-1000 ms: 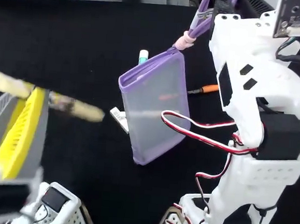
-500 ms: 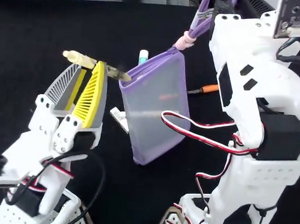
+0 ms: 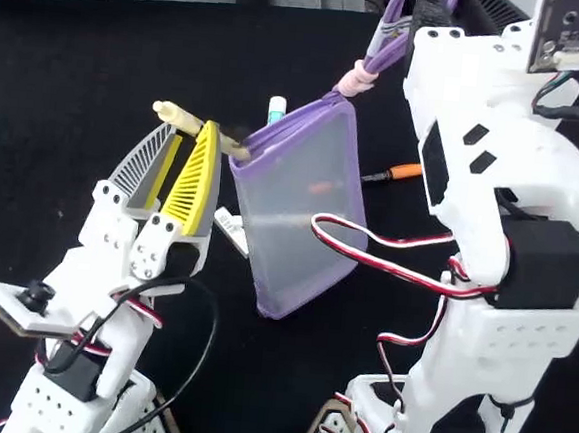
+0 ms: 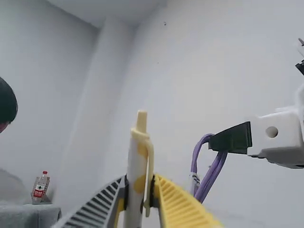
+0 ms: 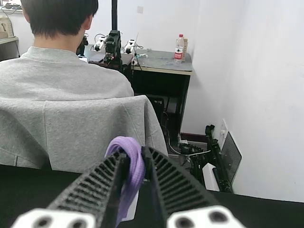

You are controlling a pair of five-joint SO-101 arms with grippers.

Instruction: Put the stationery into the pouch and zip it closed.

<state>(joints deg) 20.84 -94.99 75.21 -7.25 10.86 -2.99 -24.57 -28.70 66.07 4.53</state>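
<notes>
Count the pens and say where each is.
3. A cream pen in the left jaws, tip at the pouch mouth; teal-tipped pen on the table behind the pouch; orange pen on the table beside the pouch. Others may be hidden inside.

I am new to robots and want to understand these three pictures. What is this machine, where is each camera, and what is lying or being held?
These are two robot arms at a black table. The high view looks down from a fixed camera; the other two come from cameras on the wrists. The left gripper is shut on a pale yellow pen, its tip at the mouth of the purple pouch. The right gripper is shut on the strap and holds the pouch up. A teal-tipped pen lies on the table behind it. An orange pen and a small white item lie on the table.
</notes>
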